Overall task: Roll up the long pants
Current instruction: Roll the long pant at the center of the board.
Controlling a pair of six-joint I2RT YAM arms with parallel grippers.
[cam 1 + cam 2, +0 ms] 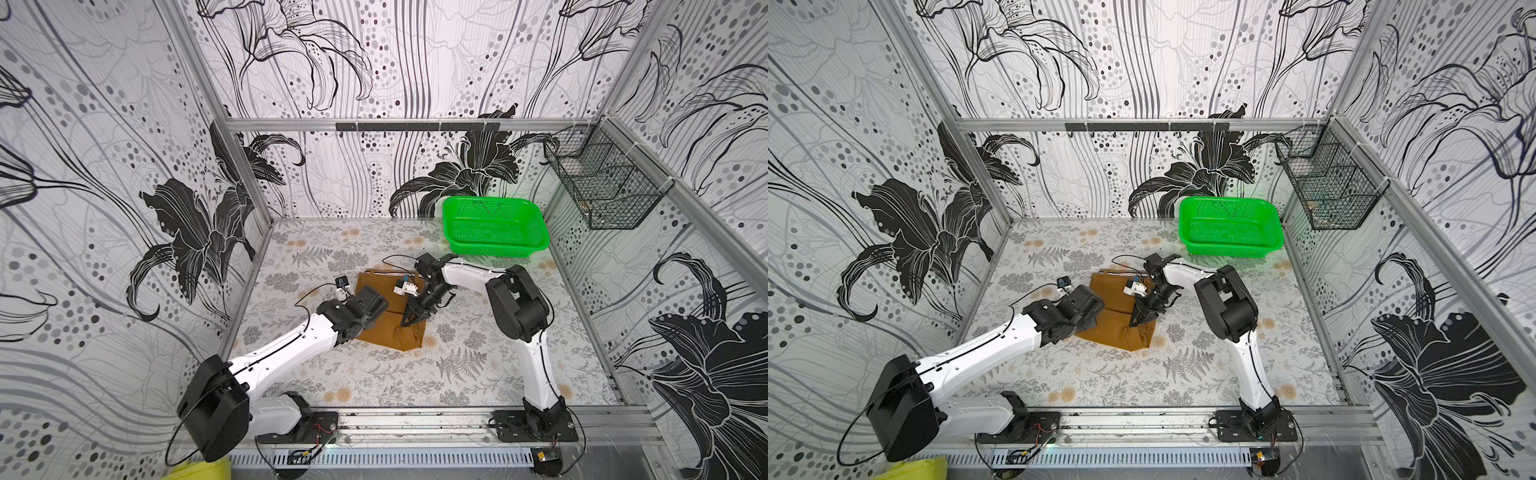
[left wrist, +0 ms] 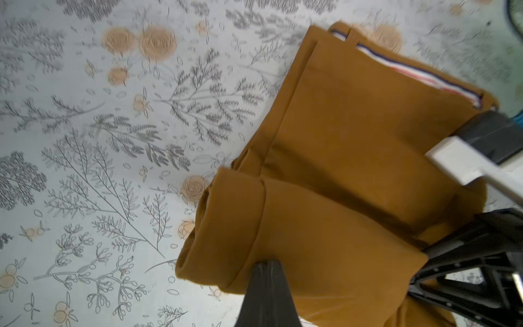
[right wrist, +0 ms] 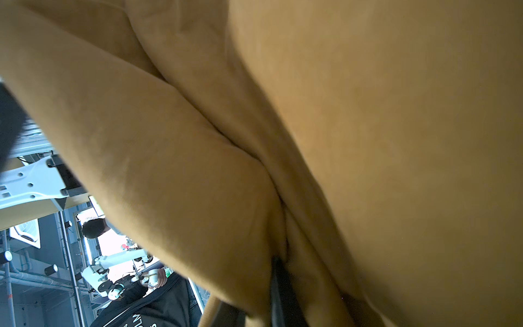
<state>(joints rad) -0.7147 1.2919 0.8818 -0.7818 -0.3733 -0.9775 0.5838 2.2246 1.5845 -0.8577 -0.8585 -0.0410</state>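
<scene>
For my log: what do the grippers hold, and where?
The right gripper pinches the long pants at the rolled end; the left gripper is shut, hold unclear.

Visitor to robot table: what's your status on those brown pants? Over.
Left pincer shut, tip on the rolled end. Right pincer shut on the long pants. Pants partly rolled, waistband end flat. Green basket stands apart, nothing blocking.

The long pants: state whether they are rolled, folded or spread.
Partly rolled. The long pants are folded narrow, with a roll at one end; the striped waistband end lies flat.
</scene>
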